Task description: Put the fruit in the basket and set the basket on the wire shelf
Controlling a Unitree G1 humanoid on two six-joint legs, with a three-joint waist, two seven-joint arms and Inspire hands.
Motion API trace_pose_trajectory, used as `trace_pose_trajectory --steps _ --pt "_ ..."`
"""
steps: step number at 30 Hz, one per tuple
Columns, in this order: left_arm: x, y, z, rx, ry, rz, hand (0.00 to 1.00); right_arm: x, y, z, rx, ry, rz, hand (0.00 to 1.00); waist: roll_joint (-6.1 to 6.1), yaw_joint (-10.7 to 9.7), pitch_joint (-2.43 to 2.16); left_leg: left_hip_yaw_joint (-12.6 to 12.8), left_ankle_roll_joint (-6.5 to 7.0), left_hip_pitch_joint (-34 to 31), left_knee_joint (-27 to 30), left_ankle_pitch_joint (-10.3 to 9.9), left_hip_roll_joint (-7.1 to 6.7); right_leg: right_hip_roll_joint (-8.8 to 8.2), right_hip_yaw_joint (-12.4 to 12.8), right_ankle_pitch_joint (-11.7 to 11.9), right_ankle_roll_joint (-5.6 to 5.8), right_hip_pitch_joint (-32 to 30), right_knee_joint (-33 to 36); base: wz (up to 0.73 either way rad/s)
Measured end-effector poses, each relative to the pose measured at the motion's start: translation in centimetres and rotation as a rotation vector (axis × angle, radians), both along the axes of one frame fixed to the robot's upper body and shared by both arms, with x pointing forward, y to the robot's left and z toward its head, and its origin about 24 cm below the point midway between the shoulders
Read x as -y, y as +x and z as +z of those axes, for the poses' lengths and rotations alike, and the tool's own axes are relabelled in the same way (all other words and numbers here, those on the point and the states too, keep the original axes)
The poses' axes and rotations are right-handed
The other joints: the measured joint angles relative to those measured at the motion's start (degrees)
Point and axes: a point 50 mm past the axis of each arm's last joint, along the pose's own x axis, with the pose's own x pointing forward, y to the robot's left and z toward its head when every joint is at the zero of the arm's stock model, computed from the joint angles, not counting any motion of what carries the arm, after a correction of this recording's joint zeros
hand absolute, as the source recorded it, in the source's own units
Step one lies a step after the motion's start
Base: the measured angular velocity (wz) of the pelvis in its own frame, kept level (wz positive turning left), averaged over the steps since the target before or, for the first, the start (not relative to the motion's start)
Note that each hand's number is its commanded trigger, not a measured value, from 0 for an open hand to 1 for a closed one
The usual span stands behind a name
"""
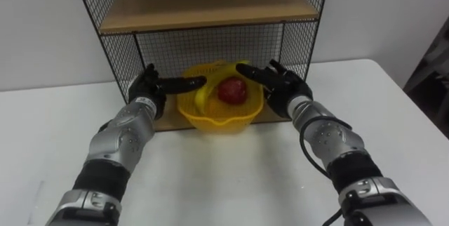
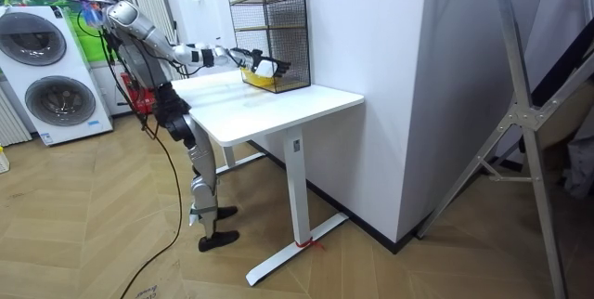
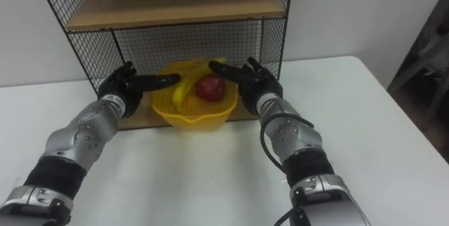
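The wire shelf (image 1: 119, 57) stands at the top centre of the eye views, at the back of the white worktop (image 1: 231, 177) and against a pale wall. It has an upper wooden board (image 1: 203, 7) and a lower wooden board (image 1: 168, 119) close to the worktop.

The yellow basket (image 1: 221, 117) sits on the lower board, in the middle of the frame. Its front wall bulges forward past the board's front edge. Inside it lie a red fruit (image 1: 232, 90) towards the right and a banana (image 1: 203, 97) curved along the left side.

The left hand (image 1: 149, 85) comes in from the lower left and lies just left of the basket. It is spread, and its straight fingers (image 1: 188, 83) point right and reach the basket's left rim. The right hand (image 1: 284, 85) comes in from the lower right and mirrors it. Its fingers (image 1: 251, 72) are stretched out towards the left over the basket's right rim, close above the red fruit. Neither hand curls round the rim, and I cannot tell whether the fingertips actually press on it.

In the room view the robot stands upright at the worktop's end on the left of the frame. Both arms are stretched forward to the shelf, where the basket shows as a yellow spot (image 2: 260, 71). Two washing machines (image 2: 42, 76) stand behind the robot at the left edge.
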Motion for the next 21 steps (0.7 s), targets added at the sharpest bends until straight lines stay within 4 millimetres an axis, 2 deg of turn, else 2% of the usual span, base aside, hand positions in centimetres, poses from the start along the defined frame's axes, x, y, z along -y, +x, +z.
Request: trace_pose_trajectory --steps 6,9,11,14,19,21 --pt "0.2 0.0 1.0 0.056 -0.013 -0.011 0.00 0.1 0.5 1.6 0.080 -0.005 0.019 0.00 -0.05 0.10 0.09 -0.01 -0.05 0.11 -0.14 0.04 -0.01 -0.05 -0.09 -0.11 -0.16 0.06 -0.04 0.00" --pt "0.3 0.2 1.8 0.088 -0.016 -0.016 0.00 0.5 0.3 2.1 0.111 -0.012 0.017 0.00 -0.51 0.71 0.40 -0.01 -0.10 0.14 -0.24 0.07 -0.01 -0.05 -0.08 -0.11 -0.16 0.05 -0.03 0.00" --pt "0.3 0.2 2.4 0.120 -0.016 -0.019 0.00 1.0 0.0 2.3 0.134 -0.018 0.014 0.00 -1.07 1.14 0.77 -0.09 -0.13 0.11 -0.27 0.09 -0.01 -0.04 -0.13 -0.12 -0.16 0.06 -0.07 0.00" --pt "0.2 0.2 3.0 0.145 -0.013 -0.020 0.00 1.1 0.0 2.9 0.164 -0.021 0.018 0.00 -1.47 1.24 0.99 -0.14 -0.13 -0.08 -0.24 0.09 -0.02 -0.05 -0.24 -0.12 -0.16 -0.08 -0.09 0.00" --pt "0.4 -0.4 4.7 0.241 -0.014 -0.032 0.00 0.9 -0.2 4.5 0.250 -0.069 0.036 0.00 -1.67 1.25 1.00 0.04 -0.20 -0.38 -0.38 0.15 0.00 0.01 0.12 0.12 0.17 -0.58 -0.02 -0.02" --pt "0.4 -0.7 4.7 0.251 -0.017 -0.038 0.00 0.9 -0.3 4.9 0.275 -0.099 0.041 0.00 -1.70 1.13 1.00 0.04 -0.20 -0.19 -0.38 0.16 0.00 0.05 0.23 0.13 0.17 -0.35 -0.02 0.00"
